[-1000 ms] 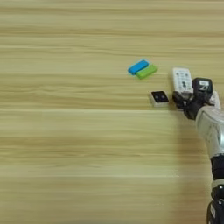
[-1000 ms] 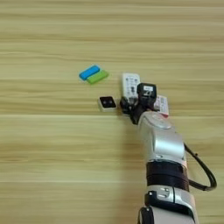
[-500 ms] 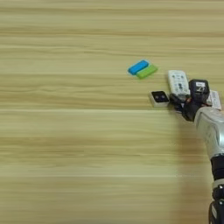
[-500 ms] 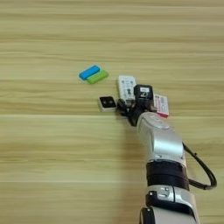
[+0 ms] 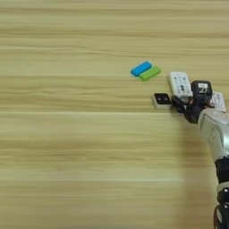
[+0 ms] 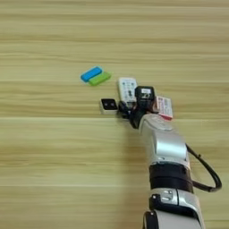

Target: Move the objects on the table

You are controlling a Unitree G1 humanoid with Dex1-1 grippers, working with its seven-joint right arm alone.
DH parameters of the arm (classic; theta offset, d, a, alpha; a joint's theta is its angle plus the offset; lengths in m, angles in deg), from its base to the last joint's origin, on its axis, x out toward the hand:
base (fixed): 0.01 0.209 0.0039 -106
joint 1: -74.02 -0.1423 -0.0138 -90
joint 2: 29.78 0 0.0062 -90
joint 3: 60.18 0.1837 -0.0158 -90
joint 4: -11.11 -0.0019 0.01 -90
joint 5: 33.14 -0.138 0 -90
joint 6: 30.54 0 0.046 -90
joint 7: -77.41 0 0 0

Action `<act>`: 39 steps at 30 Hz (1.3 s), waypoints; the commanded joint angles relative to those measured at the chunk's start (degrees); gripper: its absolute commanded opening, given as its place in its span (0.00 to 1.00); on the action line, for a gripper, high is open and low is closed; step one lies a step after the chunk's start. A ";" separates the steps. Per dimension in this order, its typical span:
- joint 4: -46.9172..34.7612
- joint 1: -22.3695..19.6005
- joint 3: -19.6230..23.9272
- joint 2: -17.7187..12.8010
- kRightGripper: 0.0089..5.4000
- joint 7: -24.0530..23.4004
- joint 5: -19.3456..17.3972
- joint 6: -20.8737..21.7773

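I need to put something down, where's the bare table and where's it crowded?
Bare: the table left of the blue block and nearer than the black-faced square. Crowded: around the remote, red-and-white card and end effector.

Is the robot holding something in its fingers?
Cannot tell. The gripper sits at the near end of the white remote, beside the small black-faced square.

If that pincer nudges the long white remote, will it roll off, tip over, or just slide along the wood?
Most likely it slides. The white remote lies flat on the table, so tipping looks unlikely, and its slab shape gives it nothing to roll on. It looks rigid, so it should move as one piece, perhaps swivelling if the pincer pushes near one end.
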 commanded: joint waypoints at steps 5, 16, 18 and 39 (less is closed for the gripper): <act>-2.01 -4.21 0.03 -2.12 0.54 0.54 0.02 1.02; -1.81 -4.32 0.05 -2.20 0.54 0.86 0.16 0.96; -1.79 -4.33 0.04 -2.20 0.60 0.88 0.18 0.98; -1.80 -4.30 0.05 -2.06 0.99 0.23 0.62 2.45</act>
